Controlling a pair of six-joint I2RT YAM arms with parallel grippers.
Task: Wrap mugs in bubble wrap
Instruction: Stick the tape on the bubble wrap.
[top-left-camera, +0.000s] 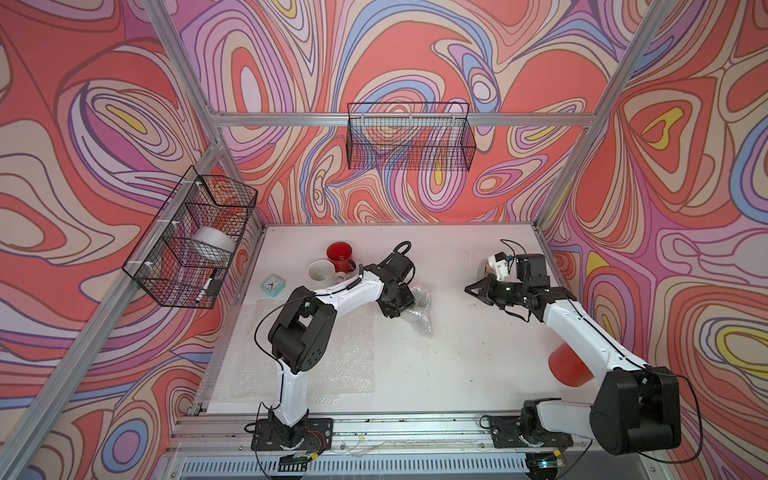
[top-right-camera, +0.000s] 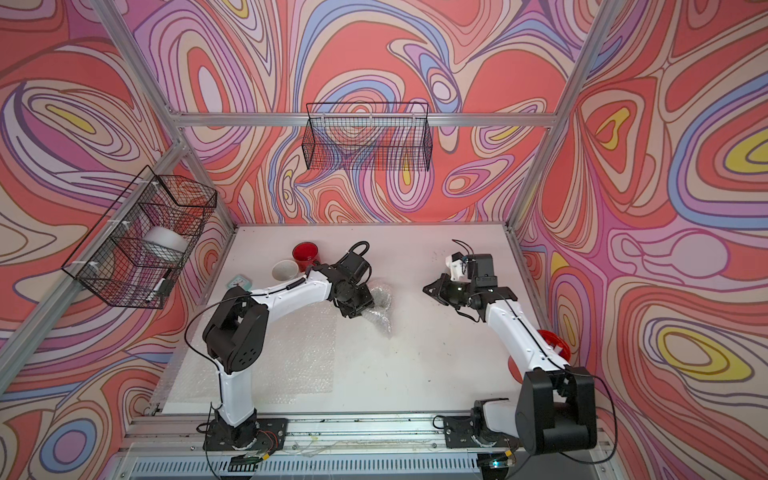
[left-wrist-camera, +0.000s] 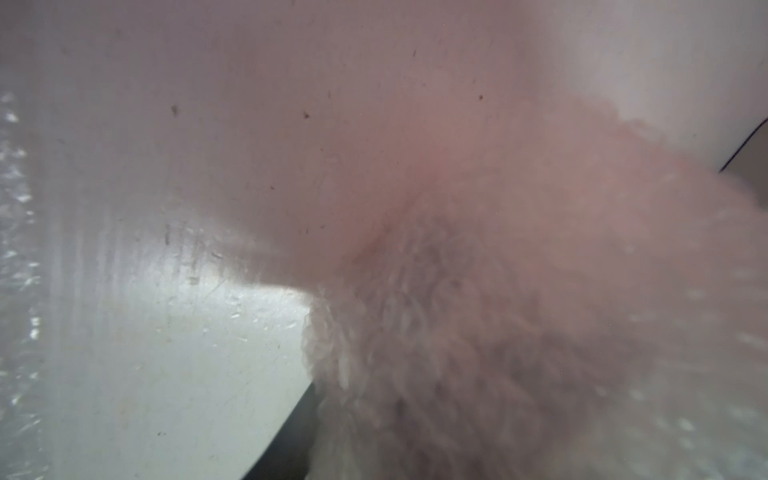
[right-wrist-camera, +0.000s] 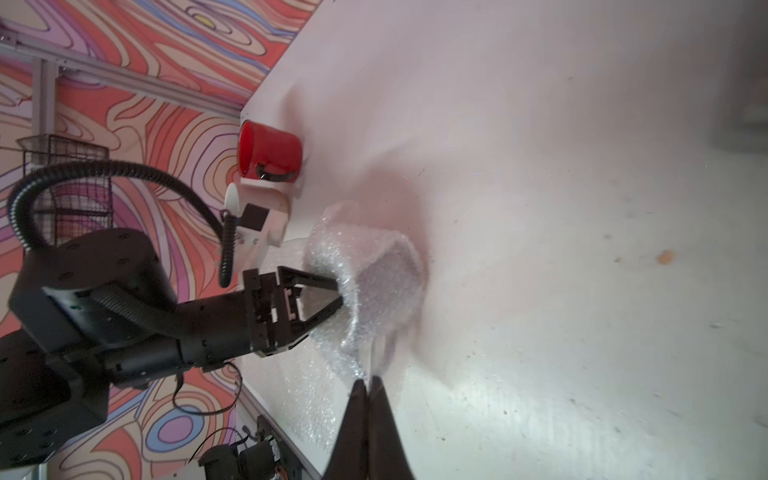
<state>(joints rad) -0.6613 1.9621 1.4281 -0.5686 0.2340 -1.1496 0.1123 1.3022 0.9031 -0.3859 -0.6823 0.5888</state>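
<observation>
A crumpled bundle of bubble wrap (top-left-camera: 422, 309) (right-wrist-camera: 374, 286) lies mid-table, rounded like a cup, with something pale showing through it. My left gripper (top-left-camera: 409, 311) (right-wrist-camera: 340, 296) is part open on the bundle's near side, its fingertips pressed into the plastic. In the left wrist view blurred bubble wrap (left-wrist-camera: 498, 311) fills most of the picture. The red mug (top-left-camera: 340, 254) (right-wrist-camera: 270, 151) and the white mug (top-left-camera: 322, 271) stand upright at the back left. My right gripper (top-left-camera: 471, 289) (right-wrist-camera: 365, 380) is shut on a thin strip of tape, hovering a short way right of the bundle.
Flat bubble wrap sheets (top-left-camera: 332, 357) lie under the left arm at the front left. A mint-green clock (top-left-camera: 272, 284) sits by the mugs. A red round object (top-left-camera: 567, 365) lies under the right arm. Wire baskets (top-left-camera: 195, 237) (top-left-camera: 411, 137) hang on the walls.
</observation>
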